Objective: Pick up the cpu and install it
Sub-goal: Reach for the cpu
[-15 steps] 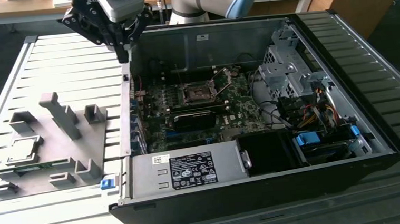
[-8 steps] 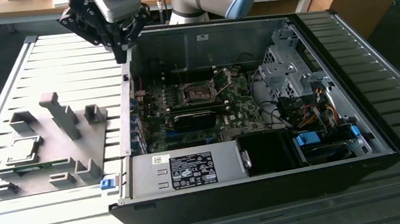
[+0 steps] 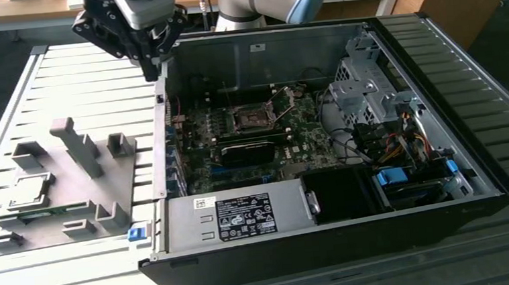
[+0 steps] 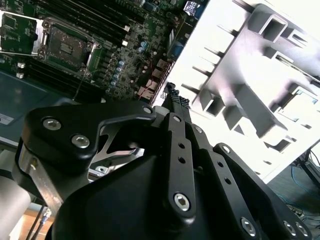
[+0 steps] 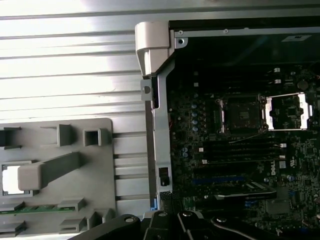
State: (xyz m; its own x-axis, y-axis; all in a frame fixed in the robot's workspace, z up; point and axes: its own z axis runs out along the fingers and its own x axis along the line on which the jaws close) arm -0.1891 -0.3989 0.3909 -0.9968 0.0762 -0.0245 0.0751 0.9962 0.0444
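The jaws look pressed together and hold nothing. The black two-fingered gripper [image 3: 151, 72] hangs over the rim of the open black computer case [image 3: 334, 258], on the side facing the grey plastic parts tray [image 3: 135, 188]. The small flat silvery square cpu [image 3: 30, 192] lies in a tray recess, well apart from the gripper. The dark metal-framed motherboard socket [image 3: 251, 120] stands open. As I judge it, the pick-up has not yet begun. A grasp calls for parted jaws squared to the chip's edges.

Hard daylight bleaches the slatted table [image 5: 65, 65] and grey parts tray [image 4: 250, 107] almost white in the second wrist view; the cpu [image 5: 10, 179] glares blank. The computer case [image 3: 230, 57] interior lies in shadow, and the gripper [image 4: 175, 100] looms as a dark mass
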